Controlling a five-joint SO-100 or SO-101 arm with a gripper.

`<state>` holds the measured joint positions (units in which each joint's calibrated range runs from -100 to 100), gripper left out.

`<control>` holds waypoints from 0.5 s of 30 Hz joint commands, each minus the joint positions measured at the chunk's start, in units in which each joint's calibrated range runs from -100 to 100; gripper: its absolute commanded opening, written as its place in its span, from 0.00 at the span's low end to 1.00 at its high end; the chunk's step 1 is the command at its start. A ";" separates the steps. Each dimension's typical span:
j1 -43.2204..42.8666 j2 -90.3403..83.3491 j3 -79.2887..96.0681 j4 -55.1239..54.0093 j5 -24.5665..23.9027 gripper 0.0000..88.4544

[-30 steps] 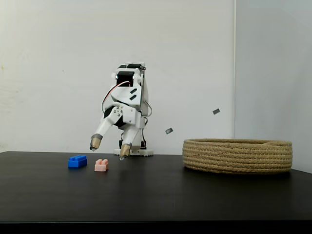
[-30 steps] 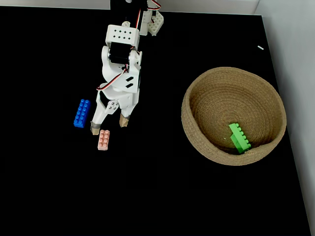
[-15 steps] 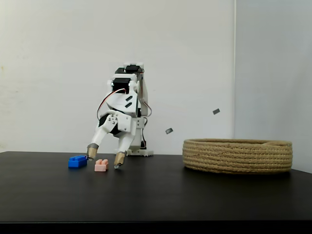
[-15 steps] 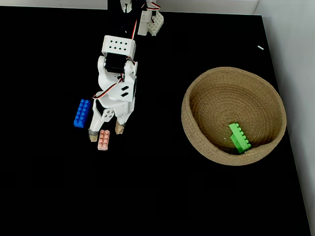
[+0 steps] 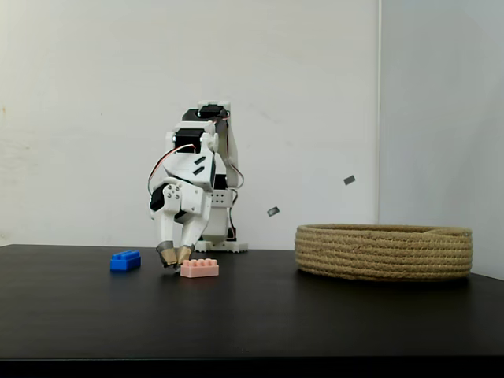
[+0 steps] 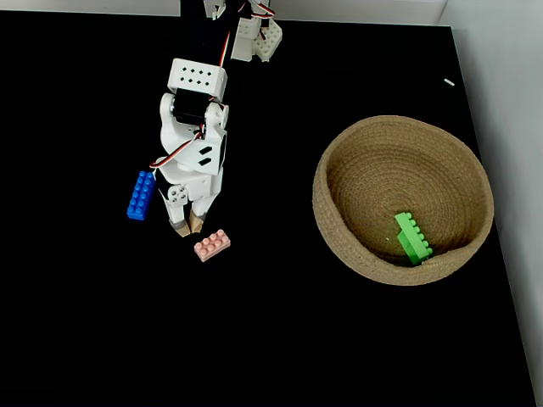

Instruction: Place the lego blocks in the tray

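My gripper points down at the black table, its two tan fingertips pressed together with nothing between them. The pale pink brick lies askew on the table just in front of and to the right of the tips in a fixed view, and right beside them in the side-on fixed view. I cannot tell whether a tip touches it. The blue brick lies left of the gripper. The green brick rests inside the rope tray, which sits at the right.
The arm's white base stands at the table's far edge. A white wall borders the table on the right, close behind the tray. Open black tabletop lies between the bricks and the tray.
The gripper came down over the pink brick and shut. The brick slipped out from between the fingers, turned and slid a little toward the tray.
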<state>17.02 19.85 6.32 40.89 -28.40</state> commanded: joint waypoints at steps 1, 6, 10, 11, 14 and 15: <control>-0.04 -5.23 0.11 0.14 1.47 0.11; -2.02 -10.05 -0.71 4.05 8.50 0.25; -3.09 -15.12 -0.62 5.39 13.63 0.30; -3.17 -16.06 -0.53 5.39 14.65 0.32; -3.83 -17.01 -0.80 4.55 19.24 0.34; -4.32 -16.92 -0.80 3.39 20.95 0.33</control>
<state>13.84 9.41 6.58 46.08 -12.72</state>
